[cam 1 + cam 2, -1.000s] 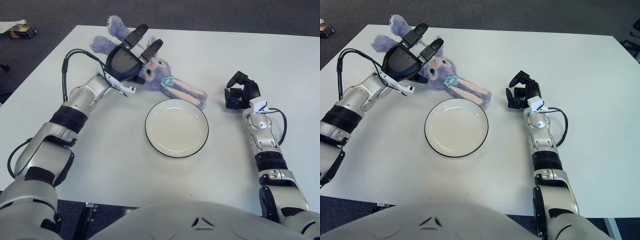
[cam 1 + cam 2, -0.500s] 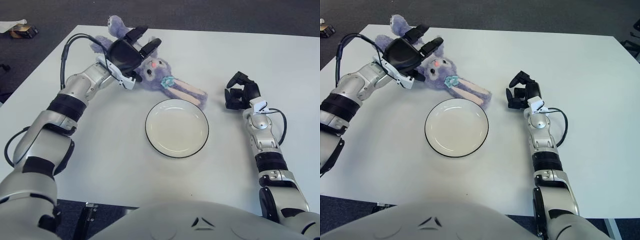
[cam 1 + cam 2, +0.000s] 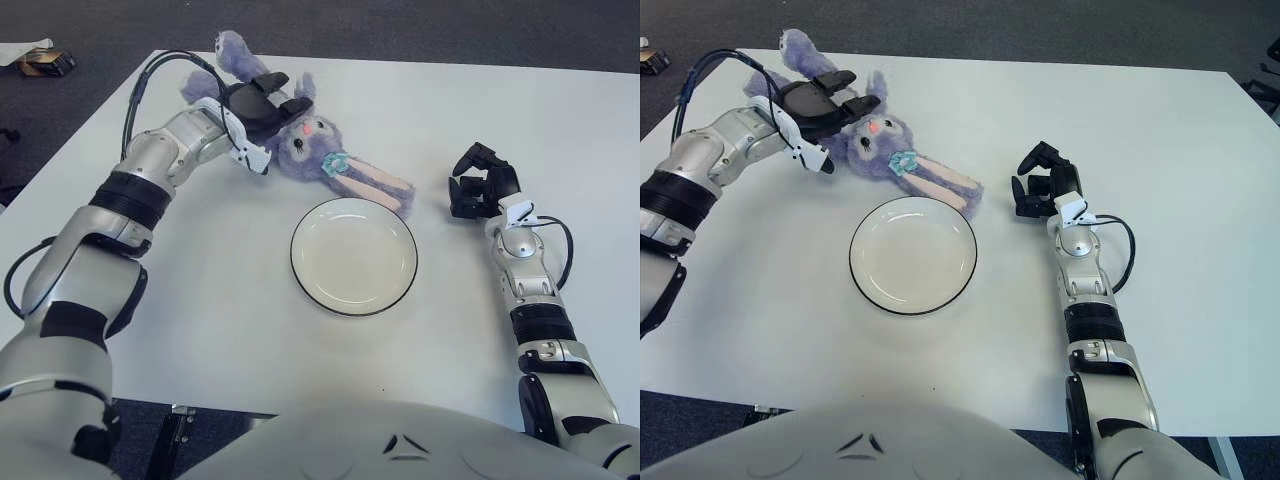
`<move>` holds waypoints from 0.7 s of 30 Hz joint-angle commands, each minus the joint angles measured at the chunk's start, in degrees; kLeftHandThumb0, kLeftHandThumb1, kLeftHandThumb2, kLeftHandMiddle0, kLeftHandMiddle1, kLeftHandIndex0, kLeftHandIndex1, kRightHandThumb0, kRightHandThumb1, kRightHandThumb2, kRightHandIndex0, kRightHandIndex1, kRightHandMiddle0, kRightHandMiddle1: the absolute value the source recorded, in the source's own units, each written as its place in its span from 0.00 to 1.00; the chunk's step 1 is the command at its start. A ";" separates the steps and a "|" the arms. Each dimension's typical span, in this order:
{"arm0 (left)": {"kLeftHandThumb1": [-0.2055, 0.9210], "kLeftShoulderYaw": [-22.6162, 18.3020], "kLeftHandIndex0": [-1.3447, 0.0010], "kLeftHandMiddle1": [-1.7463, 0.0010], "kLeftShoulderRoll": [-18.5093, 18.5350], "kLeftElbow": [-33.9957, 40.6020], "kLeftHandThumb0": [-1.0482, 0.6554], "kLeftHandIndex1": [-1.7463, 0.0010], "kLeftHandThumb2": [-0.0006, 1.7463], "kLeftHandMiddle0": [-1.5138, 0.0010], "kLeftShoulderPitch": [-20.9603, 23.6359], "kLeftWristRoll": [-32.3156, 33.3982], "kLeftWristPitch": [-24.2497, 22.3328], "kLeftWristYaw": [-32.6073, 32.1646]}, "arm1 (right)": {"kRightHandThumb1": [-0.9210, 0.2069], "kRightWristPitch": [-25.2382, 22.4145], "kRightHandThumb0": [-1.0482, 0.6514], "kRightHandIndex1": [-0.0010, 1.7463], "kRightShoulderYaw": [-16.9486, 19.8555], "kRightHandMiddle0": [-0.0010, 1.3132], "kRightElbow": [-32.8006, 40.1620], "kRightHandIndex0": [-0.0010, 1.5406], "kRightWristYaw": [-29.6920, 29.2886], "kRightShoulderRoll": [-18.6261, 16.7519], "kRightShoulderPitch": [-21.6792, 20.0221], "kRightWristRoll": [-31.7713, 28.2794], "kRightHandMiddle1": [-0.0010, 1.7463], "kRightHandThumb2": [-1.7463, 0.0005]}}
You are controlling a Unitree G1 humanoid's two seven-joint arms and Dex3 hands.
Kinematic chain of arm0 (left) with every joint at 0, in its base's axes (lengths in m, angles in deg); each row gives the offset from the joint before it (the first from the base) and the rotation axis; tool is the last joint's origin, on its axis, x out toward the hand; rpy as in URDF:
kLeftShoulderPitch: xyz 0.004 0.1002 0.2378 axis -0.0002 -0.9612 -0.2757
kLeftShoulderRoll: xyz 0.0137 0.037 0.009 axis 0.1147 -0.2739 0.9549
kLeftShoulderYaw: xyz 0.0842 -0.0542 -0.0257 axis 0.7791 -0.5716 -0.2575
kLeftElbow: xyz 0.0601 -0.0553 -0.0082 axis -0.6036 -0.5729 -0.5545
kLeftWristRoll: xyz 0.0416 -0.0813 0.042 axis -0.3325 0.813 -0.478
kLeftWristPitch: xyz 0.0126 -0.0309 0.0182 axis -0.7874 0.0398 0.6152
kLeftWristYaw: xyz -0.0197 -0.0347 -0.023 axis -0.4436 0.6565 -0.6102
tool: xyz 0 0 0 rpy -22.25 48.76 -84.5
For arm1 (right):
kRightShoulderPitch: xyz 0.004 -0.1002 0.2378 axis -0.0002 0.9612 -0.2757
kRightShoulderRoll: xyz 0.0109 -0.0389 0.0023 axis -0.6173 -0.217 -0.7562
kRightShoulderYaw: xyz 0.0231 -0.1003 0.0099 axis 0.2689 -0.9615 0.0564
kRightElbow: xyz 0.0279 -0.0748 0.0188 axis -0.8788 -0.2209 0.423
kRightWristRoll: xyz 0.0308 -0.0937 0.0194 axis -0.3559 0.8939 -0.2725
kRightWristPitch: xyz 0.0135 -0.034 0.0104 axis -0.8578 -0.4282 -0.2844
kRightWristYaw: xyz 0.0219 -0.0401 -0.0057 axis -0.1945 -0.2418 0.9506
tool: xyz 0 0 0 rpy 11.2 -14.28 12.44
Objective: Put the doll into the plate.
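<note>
A purple plush rabbit doll (image 3: 318, 142) with long pink-lined ears and a teal bow lies on the white table (image 3: 220, 300), behind and left of the plate. An empty white plate (image 3: 353, 258) with a dark rim sits mid-table. My left hand (image 3: 270, 100) lies low over the doll's body, palm down. Its fingers (image 3: 835, 80) stretch out flat across the plush and are not closed around it. My right hand (image 3: 478, 186) shows to the right of the plate with its fingers curled and nothing in them.
A black cable (image 3: 150, 75) loops off my left forearm above the table's far left corner. A small brown object (image 3: 42, 62) lies on the dark floor beyond that corner. The table's far edge runs just behind the doll.
My left hand has dropped from above the doll down onto it and turned palm down, with the fingers flattening over the plush. The doll, plate and right hand have stayed put.
</note>
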 commanded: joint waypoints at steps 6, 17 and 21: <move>0.64 1.25 1.00 1.00 0.53 -2.21 0.11 1.00 0.31 1.00 3.50 -0.24 0.28 2.40 | 0.54 -3.52 0.33 1.00 -1.18 0.47 -2.76 0.83 1.42 -0.24 3.16 0.77 1.00 0.25; 0.62 2.51 1.00 1.00 0.16 -4.91 0.10 1.00 0.32 1.00 4.93 -0.95 -0.46 0.65 | 0.53 -2.57 0.33 1.00 -0.55 0.47 -2.66 0.80 2.83 -0.53 3.43 -1.04 1.00 0.25; 0.63 3.11 1.00 1.00 -0.19 -6.52 0.09 1.00 0.33 1.00 5.72 -1.95 -0.94 -1.46 | 0.53 -2.57 0.33 1.00 -0.64 0.46 -2.63 0.79 2.86 -0.41 3.46 -0.76 1.00 0.25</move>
